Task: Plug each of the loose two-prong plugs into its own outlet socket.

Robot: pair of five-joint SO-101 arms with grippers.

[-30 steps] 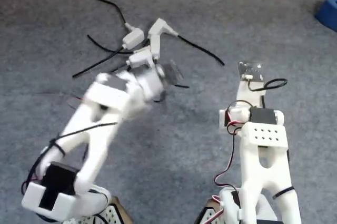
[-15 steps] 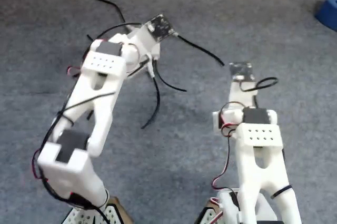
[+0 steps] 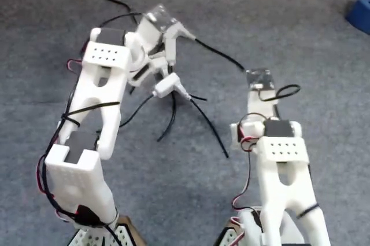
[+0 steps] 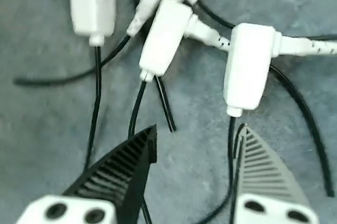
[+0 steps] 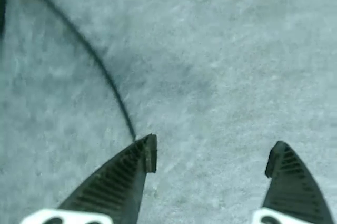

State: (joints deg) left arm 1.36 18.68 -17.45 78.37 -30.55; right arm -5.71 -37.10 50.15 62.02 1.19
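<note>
Left wrist view shows your left gripper [image 4: 197, 132] part open and empty over the gray carpet [image 4: 47, 124], facing a cluster of white connectors [image 4: 93, 2] on black cords [image 4: 97, 92] — the nearest connector [image 4: 247, 66] sits just beyond one fingertip, the middle connector [image 4: 166, 37] beside it. Your right gripper [image 5: 213, 145] also stands apart and empty — a lone cord [image 5: 89, 50] ends near one finger.

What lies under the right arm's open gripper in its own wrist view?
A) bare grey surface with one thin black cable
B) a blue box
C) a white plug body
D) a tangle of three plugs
A: the right gripper hangs open over the grey surface, where a single black cable runs up to one fingertip.
</note>
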